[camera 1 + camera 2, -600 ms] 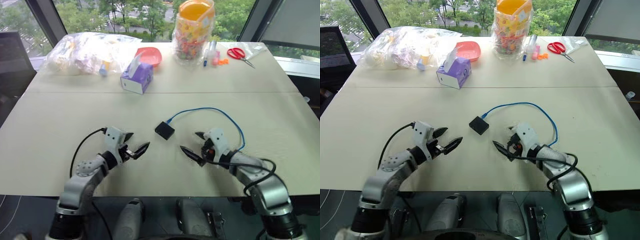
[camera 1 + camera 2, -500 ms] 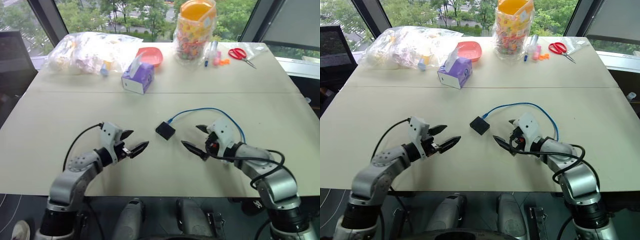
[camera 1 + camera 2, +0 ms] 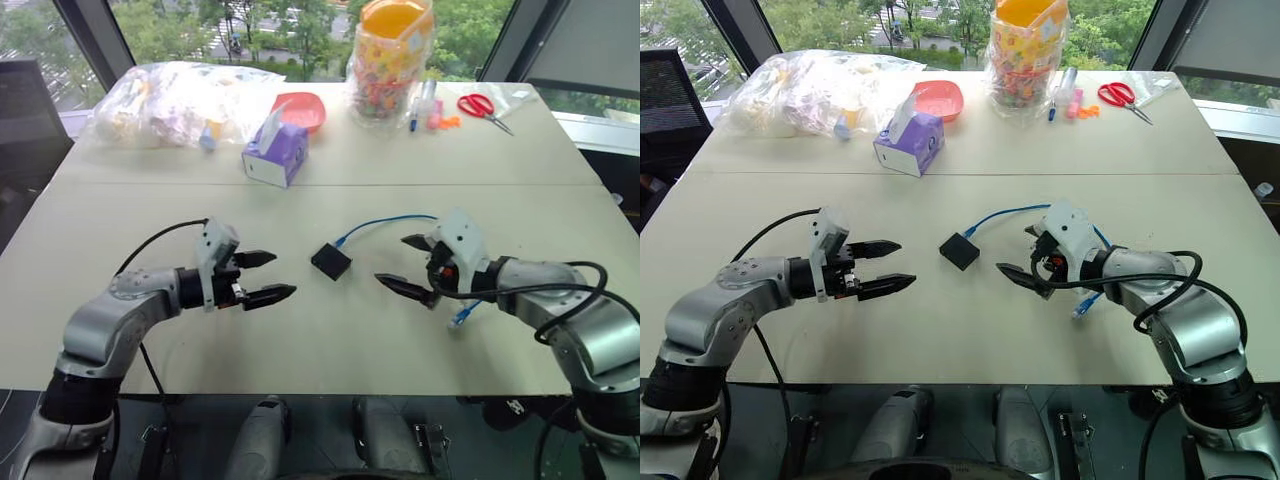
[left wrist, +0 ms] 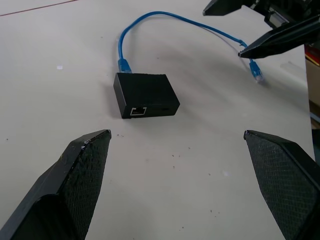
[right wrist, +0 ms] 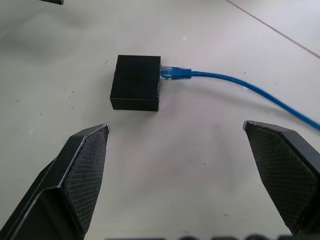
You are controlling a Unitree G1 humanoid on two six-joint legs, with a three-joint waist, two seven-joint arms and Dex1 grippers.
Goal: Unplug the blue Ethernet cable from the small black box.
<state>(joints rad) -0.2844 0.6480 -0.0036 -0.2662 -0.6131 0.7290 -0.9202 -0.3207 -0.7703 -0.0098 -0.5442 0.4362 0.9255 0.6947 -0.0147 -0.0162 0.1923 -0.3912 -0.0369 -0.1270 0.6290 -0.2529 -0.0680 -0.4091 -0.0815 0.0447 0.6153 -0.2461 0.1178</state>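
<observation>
1. nothing of the unplugging is done yet: the blue ethernet cable (image 5: 220, 77) still has one plug seated in a side port of the small black box (image 3: 330, 261), and neither gripper touches either thing.
2. the left gripper (image 3: 262, 277) hangs over the table (image 3: 300, 370) to the box's left with its jaws spread wide and nothing between them; the right gripper (image 3: 414, 266) is on the box's right, also wide open and empty.
3. the box lies flat near the middle of the table's near half, well in from the near edge, between the two grippers.
4. from the box the cable runs toward the table's far-right, arcs round behind the right gripper, and ends in a loose plug (image 3: 459, 318) lying on the table nearer the near edge.
5. the seated plug's long axis points away from the box toward the far-right corner, so a pull would probably go along that line; a second, empty port (image 4: 137, 110) faces the left gripper.
6. what is left, as i judge it: steady the box, grip the plug, draw it out.
</observation>
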